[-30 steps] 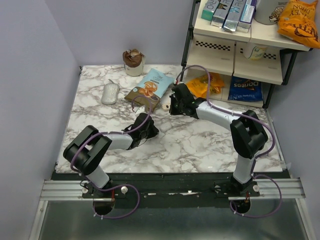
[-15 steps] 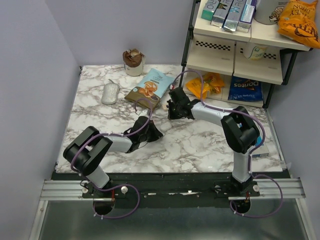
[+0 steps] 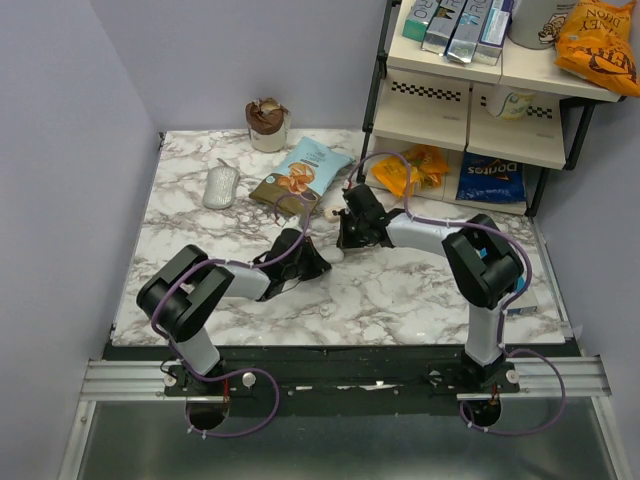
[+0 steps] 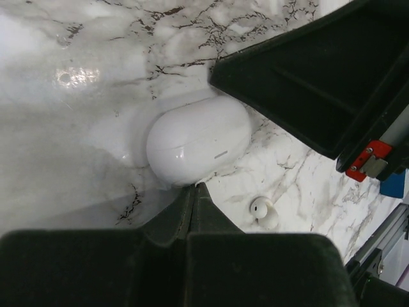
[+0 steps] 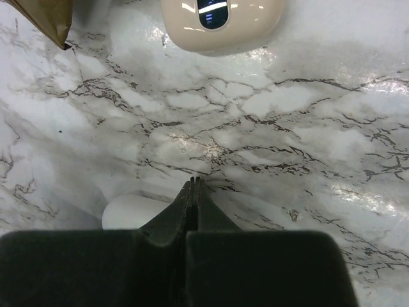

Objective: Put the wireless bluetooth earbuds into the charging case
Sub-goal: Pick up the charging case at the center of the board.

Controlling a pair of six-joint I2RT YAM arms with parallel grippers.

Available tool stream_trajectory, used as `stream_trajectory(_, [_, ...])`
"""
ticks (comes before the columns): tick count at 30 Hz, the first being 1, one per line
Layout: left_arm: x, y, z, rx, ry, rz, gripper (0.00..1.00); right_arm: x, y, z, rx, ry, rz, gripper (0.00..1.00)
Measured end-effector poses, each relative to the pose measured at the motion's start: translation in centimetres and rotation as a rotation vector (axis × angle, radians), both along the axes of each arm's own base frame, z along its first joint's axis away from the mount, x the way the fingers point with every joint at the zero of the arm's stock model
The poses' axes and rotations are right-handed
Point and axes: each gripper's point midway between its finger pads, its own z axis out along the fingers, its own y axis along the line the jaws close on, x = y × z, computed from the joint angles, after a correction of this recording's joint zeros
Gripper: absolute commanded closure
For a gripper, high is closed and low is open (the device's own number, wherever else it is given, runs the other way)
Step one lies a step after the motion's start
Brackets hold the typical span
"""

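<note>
The charging case (image 4: 198, 137) is a white, closed pebble lying on the marble; it also shows in the top view (image 3: 336, 254) and, half hidden behind my fingers, in the right wrist view (image 5: 130, 211). My left gripper (image 4: 193, 187) is shut and empty, its tips touching the case's near side; in the top view it (image 3: 320, 266) is just left of the case. My right gripper (image 5: 193, 182) is shut and empty, its tips just past the case; in the top view it (image 3: 346, 240) is on the case's far side. One white earbud (image 4: 262, 210) lies loose beside the case. No other earbud shows.
A cream rounded device with a dark display (image 5: 221, 19) lies just beyond my right gripper, also in the top view (image 3: 330, 212). Behind it are a snack bag (image 3: 303, 176), a grey mouse-like object (image 3: 220, 187) and a brown-topped cup (image 3: 267, 124). A shelf rack (image 3: 470, 100) stands at the right.
My left gripper has slid right up to the case. My right gripper has moved nearer, from beside the cream device down to the case.
</note>
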Motion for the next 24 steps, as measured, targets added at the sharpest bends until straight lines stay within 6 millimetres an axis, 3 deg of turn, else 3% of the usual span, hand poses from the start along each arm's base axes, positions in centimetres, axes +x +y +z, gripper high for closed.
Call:
stream_trajectory(16, [2.3, 3.4, 0.0, 0.103, 0.007, 0.107, 0.98, -3.1, 0.3, 0.0, 0.053, 0.032, 0.011, 0.94])
stream_trajectory(17, [2.3, 3.7, 0.0, 0.115, 0.007, 0.110, 0.92, -3.1, 0.3, 0.0, 0.054, 0.034, 0.009, 0.92])
stream_trajectory(18, [2.1, 4.1, 0.1, 0.132, 0.007, 0.114, 0.71, -3.2, 0.2, 0.0, 0.049, 0.036, 0.003, 0.88])
stream_trajectory(19, [1.9, 4.6, 0.1, 0.156, 0.007, 0.117, 0.60, -3.2, 0.0, 0.1, 0.044, 0.038, -0.005, 0.79])
stream_trajectory(21, [1.6, 5.8, 0.9, 0.206, -0.006, 0.123, 0.36, -3.4, -1.0, 0.4, 0.029, 0.037, -0.033, 0.72])
stream_trajectory(24, [1.3, 7.2, 3.4, 0.272, -0.063, 0.111, 0.21, -4.2, -2.9, 2.0, 0.025, 0.022, -0.067, 0.66])
